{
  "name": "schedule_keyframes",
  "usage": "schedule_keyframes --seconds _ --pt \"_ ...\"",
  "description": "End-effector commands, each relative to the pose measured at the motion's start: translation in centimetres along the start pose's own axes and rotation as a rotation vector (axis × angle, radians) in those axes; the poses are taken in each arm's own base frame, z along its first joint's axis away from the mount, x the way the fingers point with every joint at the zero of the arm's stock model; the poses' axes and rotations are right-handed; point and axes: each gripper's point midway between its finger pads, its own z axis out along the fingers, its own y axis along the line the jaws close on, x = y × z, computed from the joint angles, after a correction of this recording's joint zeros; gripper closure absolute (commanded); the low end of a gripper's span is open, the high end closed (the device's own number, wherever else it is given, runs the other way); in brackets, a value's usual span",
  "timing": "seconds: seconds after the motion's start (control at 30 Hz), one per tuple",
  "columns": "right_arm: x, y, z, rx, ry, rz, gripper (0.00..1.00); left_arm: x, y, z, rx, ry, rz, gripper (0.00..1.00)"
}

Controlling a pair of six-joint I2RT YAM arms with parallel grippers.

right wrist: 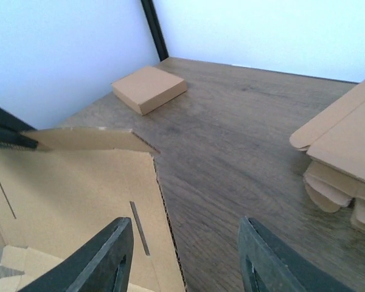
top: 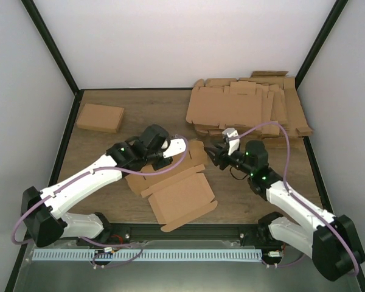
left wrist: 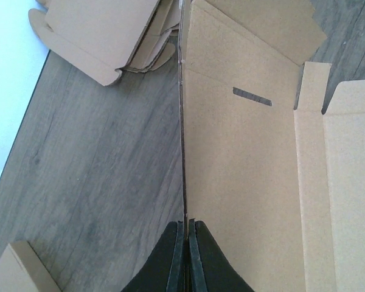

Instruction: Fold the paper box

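1. The paper box (top: 179, 194) lies opened out on the table (top: 140, 109), near the front edge and between the two arms. Its large panel is flat and its flaps spread around it.
2. The left gripper (top: 163, 162) sits at the far-left part of the paper box. In the left wrist view, the gripper (left wrist: 187, 258) is closed tight on the thin edge of a flap of the box (left wrist: 243, 182). That flap stands upright, edge-on to the camera.
3. The right gripper (top: 214, 153) hovers at the far-right corner of the paper box, pointing towards the left gripper.
4. In the right wrist view, the right gripper (right wrist: 185, 258) has its jaws well apart with nothing clamped between them. The box's corner (right wrist: 79, 194) lies beneath the left-hand finger, and I cannot tell whether the two touch.
5. The same view shows the raised flap, pinched at its end by the dark fingers of the left gripper (right wrist: 6, 137).
6. A thick stack of flat cardboard sheets (top: 243, 109) lies beyond the paper box to the far right, well apart from it.
7. A small folded box (top: 100, 117) sits closed beyond the paper box to the far left, also well apart.
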Motion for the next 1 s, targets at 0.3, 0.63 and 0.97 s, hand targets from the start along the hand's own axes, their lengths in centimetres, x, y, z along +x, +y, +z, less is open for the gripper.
schedule_keyframes --seconds 0.3,0.63,0.97 --pt "-4.9 -0.4 -2.0 0.107 -0.05 0.71 0.52 0.4 0.1 0.1 -0.082 0.041 0.062 0.96" --pt "-3.9 0.2 -1.5 0.019 -0.078 1.094 0.52 0.1 -1.2 0.6 -0.131 0.053 0.122 0.96" --pt "-3.5 0.9 -0.9 -0.027 -0.035 1.249 0.34 -0.1 -2.0 1.1 -0.151 0.067 0.155 0.96"
